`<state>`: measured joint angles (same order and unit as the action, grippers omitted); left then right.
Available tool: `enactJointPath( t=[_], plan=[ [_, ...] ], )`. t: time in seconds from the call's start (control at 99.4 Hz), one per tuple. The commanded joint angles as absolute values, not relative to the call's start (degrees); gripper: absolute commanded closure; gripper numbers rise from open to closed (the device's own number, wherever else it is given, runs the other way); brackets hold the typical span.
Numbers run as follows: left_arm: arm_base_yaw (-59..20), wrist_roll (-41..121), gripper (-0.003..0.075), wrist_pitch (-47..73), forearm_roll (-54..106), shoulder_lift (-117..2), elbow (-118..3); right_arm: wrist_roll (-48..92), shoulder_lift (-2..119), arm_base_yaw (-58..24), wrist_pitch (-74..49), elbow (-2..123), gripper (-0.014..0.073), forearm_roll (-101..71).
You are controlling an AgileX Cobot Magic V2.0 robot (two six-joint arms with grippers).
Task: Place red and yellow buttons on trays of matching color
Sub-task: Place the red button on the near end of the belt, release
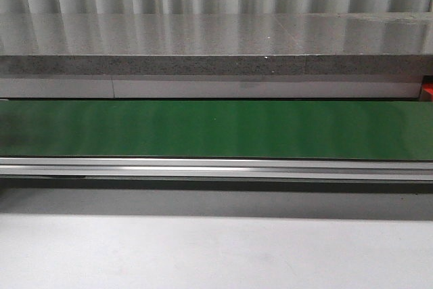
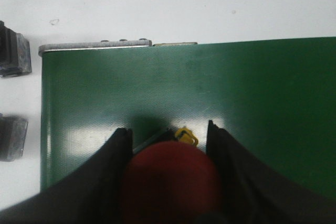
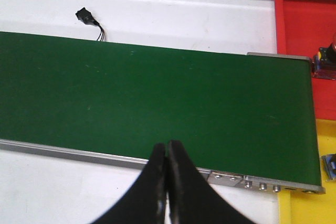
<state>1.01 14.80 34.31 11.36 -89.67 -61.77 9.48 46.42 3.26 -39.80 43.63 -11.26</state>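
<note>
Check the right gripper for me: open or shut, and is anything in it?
Shut and empty. In the right wrist view the right gripper has its fingertips pressed together over the green belt, nothing between them.

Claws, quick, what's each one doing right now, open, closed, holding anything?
Left claw: closed on a red button, over the green conveyor belt.
Right claw: closed, empty, fingertips pressed together.

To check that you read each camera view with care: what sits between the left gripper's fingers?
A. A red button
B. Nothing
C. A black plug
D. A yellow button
A. In the left wrist view a red button fills the gap between the left gripper's fingers, above the green belt.
</note>
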Motion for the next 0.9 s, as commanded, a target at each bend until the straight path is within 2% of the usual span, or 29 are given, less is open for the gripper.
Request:
enactJointPath(
  t=[0.0,0.121,0.201,0.272,0.463,0.513,0.543,0.704,0.886],
  plan=[
    [0.57,14.86,0.0739,31.81,11.33,-87.96,-63.72,9.92,45.95,3.23,-36.59,44.99,0.0718,-11.47],
    [0.57,14.86,0.0726,32.45,11.23,-87.96,-63.72,9.92,45.95,3.23,-36.59,44.99,0.0718,-11.47],
    [0.57,14.86,0.0656,33.26,11.23,-87.96,-63.72,9.92,45.95,3.23,-36.59,44.99,0.0718,-11.47],
    [0.57,14.86,0.054,34.24,11.23,-87.96,-63.72,9.92,45.95,3.23,-36.59,44.99,0.0718,-11.47],
    [0.57,14.86,0.0119,34.88,11.23,-87.96,-63.72,9.92,45.95,3.23,-36.59,44.99,0.0718,-11.47],
    [0.57,14.86,0.0035,34.77,11.23,-87.84,-63.72,9.92,45.95,3.23,-36.59,44.99,0.0718,-11.47],
    [0.57,14.86,0.001,34.77,11.23,-87.57,-63.72,9.92,45.95,3.23,-36.59,44.99,0.0718,-11.47],
    [0.57,14.86,0.007,33.72,11.69,-84.62,-63.86,9.92,45.95,3.23,-36.59,44.99,0.0718,-11.47],
    [1.01,14.2,0.0074,33.3,11.69,-78.82,-64.99,9.92,45.95,3.23,-36.59,44.99,0.0718,-11.47]
  ],
)
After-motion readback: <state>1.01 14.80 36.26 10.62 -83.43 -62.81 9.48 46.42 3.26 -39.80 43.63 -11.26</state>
